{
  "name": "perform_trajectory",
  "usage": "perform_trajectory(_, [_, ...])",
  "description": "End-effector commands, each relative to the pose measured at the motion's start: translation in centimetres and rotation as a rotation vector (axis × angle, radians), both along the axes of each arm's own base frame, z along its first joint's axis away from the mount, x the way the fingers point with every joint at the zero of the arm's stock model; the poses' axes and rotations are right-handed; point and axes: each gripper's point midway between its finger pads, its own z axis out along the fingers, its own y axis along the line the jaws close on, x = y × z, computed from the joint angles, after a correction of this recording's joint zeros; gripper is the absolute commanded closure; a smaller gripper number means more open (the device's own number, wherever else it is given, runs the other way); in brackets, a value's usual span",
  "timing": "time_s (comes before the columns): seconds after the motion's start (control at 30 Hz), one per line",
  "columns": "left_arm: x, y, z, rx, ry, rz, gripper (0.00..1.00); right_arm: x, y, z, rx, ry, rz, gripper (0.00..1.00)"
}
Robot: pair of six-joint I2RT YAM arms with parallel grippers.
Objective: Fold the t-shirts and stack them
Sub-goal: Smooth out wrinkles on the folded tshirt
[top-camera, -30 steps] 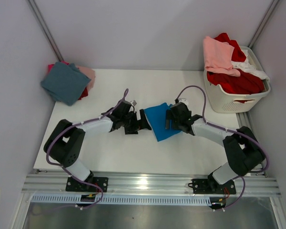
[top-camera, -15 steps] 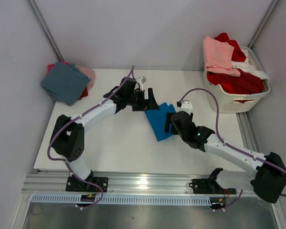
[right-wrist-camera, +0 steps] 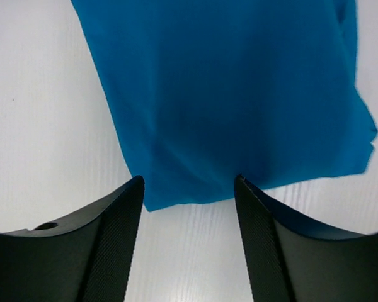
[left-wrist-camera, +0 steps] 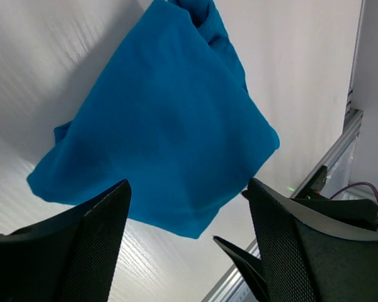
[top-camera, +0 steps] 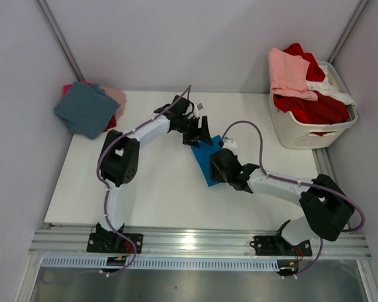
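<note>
A bright blue t-shirt (top-camera: 206,158), folded small, lies flat mid-table. My left gripper (top-camera: 200,133) is open at its far edge, its fingers above the cloth and holding nothing. In the left wrist view the shirt (left-wrist-camera: 164,119) fills the space beyond the open gripper (left-wrist-camera: 188,189). My right gripper (top-camera: 217,168) is open at the shirt's near edge. In the right wrist view the cloth's edge (right-wrist-camera: 227,94) lies between the spread fingers of that gripper (right-wrist-camera: 189,182), ungripped. A stack of folded shirts sits back left: teal (top-camera: 86,108) on top, pale pink (top-camera: 116,95) and red (top-camera: 109,124) under it.
A white slatted laundry basket (top-camera: 309,135) stands at the back right, heaped with a pale pink shirt (top-camera: 288,72), red shirts (top-camera: 315,107) and a white one (top-camera: 337,93). Grey walls close in both sides. A metal rail runs along the near edge.
Both grippers left the shirt's sides. The left swung to its far edge, and the right shifted a little toward its near edge. The shirt stayed flat in place.
</note>
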Motion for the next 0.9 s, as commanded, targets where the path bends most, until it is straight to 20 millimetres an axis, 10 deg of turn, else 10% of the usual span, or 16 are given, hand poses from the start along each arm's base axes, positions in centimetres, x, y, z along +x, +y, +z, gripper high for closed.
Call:
perform_trajectory(0.0, [-0.6,-1.1,1.5,-0.073,0.023,-0.072,0.23,2.1,3.4,1.7,0.089,-0.045,0.023,0.38])
perform_trajectory(0.43, [-2.4,-1.7,-2.2,0.112,0.108,-0.162,0.43,1.6,5.2,-3.1,0.03,0.074,0.07,0.57])
perform_trajectory(0.87, [-4.7,3.5,-4.7,0.385,0.177,-0.112,0.59,-2.5,1.9,-4.3,-0.015,0.177,0.046,0.75])
